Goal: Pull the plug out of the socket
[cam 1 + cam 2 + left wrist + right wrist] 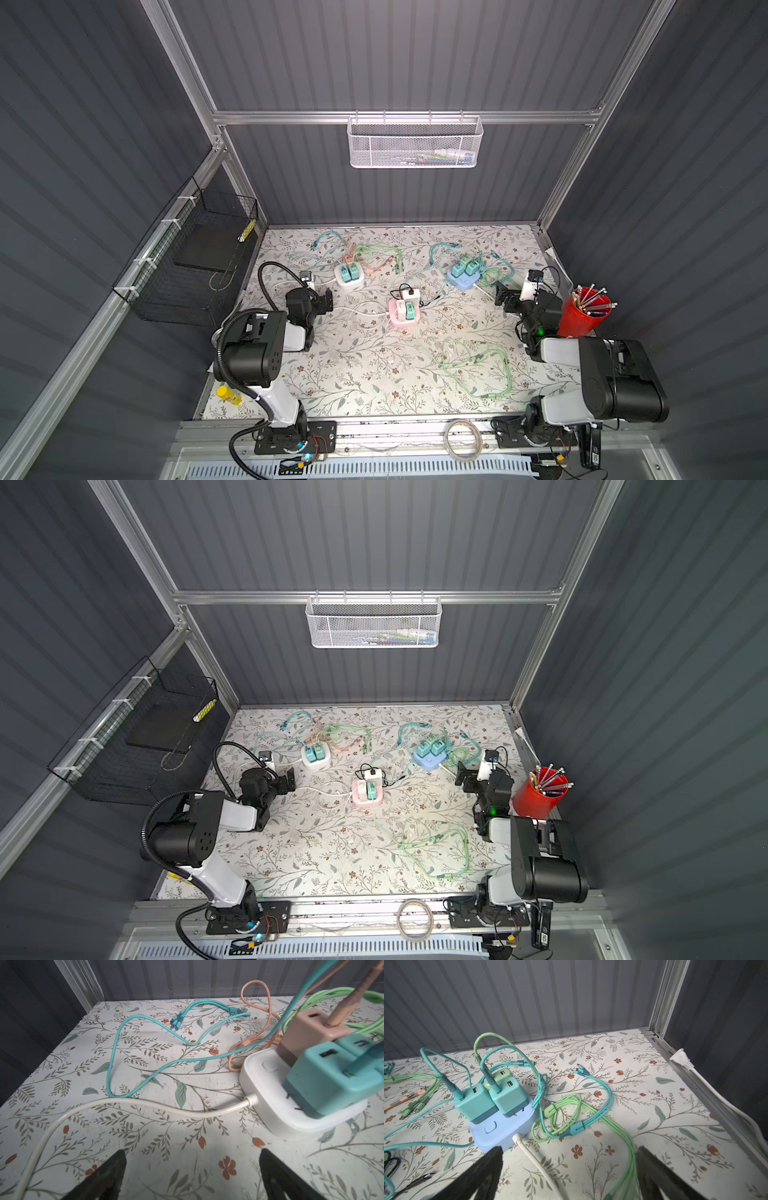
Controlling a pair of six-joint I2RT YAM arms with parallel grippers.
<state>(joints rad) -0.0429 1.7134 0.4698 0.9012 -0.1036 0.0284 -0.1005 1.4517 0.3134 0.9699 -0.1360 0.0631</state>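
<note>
Plugs (332, 1076) sit in their sockets (261, 1093) on the desk (158, 1132), none pulled out yet; the left tool (192, 1151) and right tool (569, 1148) stand with jaws apart, holding nothing.

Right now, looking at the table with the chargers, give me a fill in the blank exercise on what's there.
1. The left end effector is ____ and holds nothing.
2. The rightmost socket block, in front of the right end effector, is coloured ____.
3. The middle socket block on the table is coloured ____.
4. The pens stand in a cup coloured ____.

Missing words: open; blue; pink; red.
</note>
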